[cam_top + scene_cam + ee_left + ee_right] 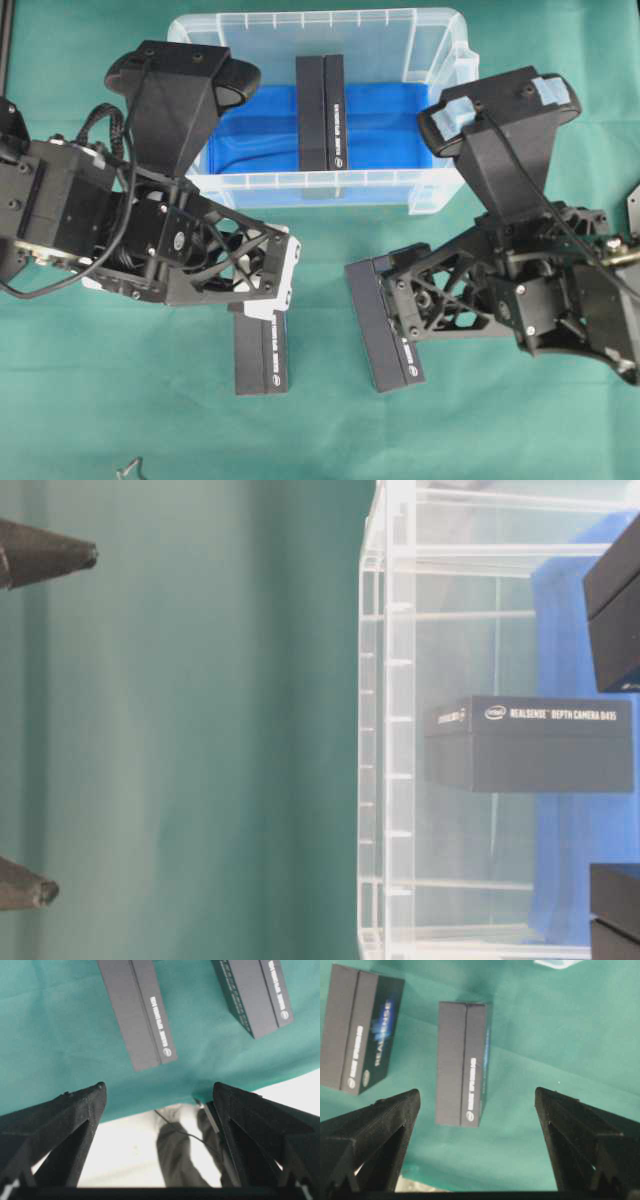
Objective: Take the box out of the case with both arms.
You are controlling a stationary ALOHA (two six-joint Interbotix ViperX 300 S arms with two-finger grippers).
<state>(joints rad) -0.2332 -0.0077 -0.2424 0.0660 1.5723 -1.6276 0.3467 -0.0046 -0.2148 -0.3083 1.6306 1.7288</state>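
Blue floor lies free either side of the box (standing mid-case), walls closing round.

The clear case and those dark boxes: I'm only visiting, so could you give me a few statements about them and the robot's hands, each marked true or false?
1. One dark box stands inside the case. True.
2. Two dark boxes lie on the green cloth outside the case. True: one and another.
3. The left hand is clamped on a box. False: its fingers stand wide apart, holding nothing.
4. The case floor is red. False: it is blue.
5. The right hand is open. True.
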